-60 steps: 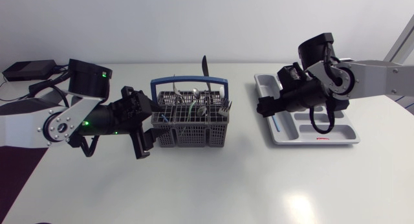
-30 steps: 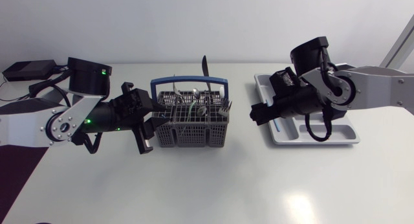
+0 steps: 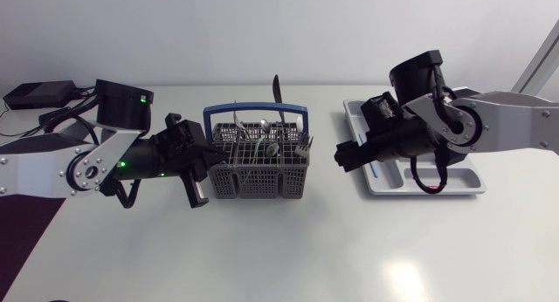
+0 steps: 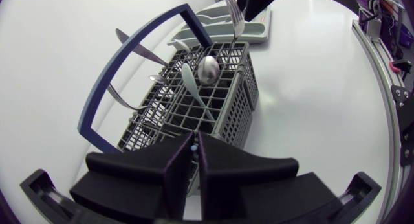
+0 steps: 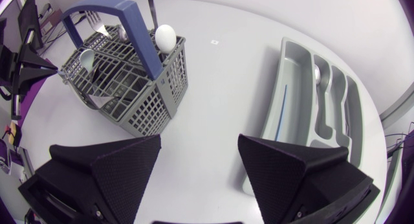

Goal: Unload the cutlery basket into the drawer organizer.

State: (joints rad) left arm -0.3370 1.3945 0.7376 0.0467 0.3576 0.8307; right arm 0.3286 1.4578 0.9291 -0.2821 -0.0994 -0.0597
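The cutlery basket (image 3: 258, 162) stood in the middle of the tabletop (image 3: 279, 250), the drawer organizer (image 3: 465, 185) nearer the right edge. The right hand (image 3: 343, 155) was between them, the left hand (image 3: 196, 176) beside the basket's left.

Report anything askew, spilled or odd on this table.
Nothing is spilled or damaged. The only thing that stands out is the black knife in the cutlery basket. It rises well above the blue handle, while the other cutlery sits low and leans at mixed angles. The drawer organizer lies flat.
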